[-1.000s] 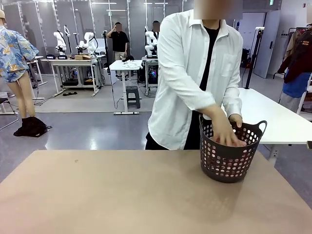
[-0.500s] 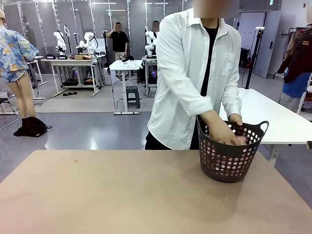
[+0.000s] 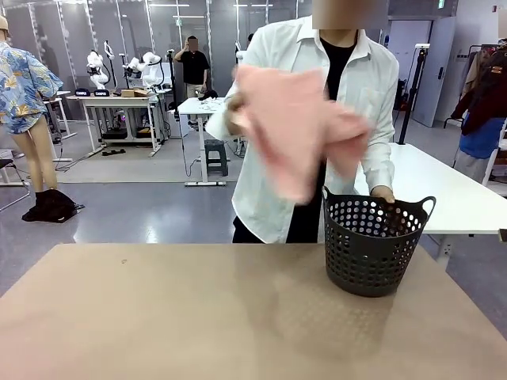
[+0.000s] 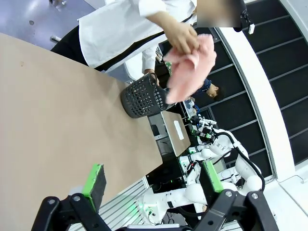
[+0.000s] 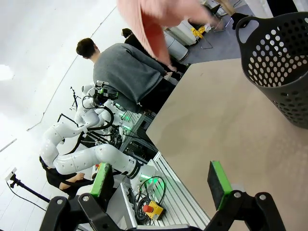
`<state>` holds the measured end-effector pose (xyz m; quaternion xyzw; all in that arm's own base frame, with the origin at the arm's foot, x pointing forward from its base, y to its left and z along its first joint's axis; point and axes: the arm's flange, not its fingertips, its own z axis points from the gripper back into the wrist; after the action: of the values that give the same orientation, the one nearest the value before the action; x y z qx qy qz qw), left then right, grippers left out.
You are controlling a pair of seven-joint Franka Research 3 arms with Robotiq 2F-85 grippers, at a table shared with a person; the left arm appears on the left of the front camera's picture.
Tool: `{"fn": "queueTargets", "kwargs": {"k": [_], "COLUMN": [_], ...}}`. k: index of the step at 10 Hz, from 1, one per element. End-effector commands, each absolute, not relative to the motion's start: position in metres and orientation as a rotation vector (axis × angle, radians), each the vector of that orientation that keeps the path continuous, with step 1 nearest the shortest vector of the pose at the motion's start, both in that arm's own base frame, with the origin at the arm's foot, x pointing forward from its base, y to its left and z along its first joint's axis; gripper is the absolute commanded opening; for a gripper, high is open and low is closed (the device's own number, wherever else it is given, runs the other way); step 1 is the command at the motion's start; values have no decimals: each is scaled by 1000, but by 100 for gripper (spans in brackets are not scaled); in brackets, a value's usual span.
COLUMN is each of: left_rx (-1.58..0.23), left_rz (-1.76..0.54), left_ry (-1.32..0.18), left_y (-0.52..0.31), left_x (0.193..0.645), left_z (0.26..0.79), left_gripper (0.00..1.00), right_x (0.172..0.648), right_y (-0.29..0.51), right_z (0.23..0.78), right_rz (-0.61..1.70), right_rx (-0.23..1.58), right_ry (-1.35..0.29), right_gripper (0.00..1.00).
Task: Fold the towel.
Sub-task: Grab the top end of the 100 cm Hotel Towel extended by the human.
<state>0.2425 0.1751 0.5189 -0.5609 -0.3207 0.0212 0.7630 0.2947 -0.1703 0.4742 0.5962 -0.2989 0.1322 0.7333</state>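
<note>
From the front, a person holds the pink towel (image 3: pixel 293 134) high in the air, above the dark basket (image 3: pixel 372 253).

Left wrist view: the left gripper (image 4: pixel 153 166) is wide apart and empty over the table (image 4: pixel 57 120).

Right wrist view: the right gripper (image 5: pixel 160 166) is wide apart and empty, and the towel (image 5: pixel 154 19) hangs up top.

The towel (image 3: pixel 293 131) hangs above the table (image 3: pixel 198 317), left of the basket (image 3: pixel 372 257).

Left end effector (image 4: pixel 154 179): jaws spread wide, green pads (image 4: pixel 95 179) facing each other, hanging in free air. Right end effector (image 5: pixel 160 182): same state, jaws wide apart, wrist rolled sideways.
</note>
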Motion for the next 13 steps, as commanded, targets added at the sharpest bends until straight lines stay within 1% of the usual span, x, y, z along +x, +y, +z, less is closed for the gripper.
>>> {"fn": "queueTargets", "kwargs": {"k": [1,13], "left_rx": [-1230,-1230], "left_rz": [28,28], "left_ry": [-715,-715], "left_y": [174,174], "left_x": [243,243], "left_z": [519,519], "left_gripper": [100,100], "right_x": [294,294], "right_y": [-169,-169], "right_z": [475,475], "right_rz": [288,288], "right_rx": [1302,1302], "right_ry": [-666,-666], "right_gripper": [100,100]}}
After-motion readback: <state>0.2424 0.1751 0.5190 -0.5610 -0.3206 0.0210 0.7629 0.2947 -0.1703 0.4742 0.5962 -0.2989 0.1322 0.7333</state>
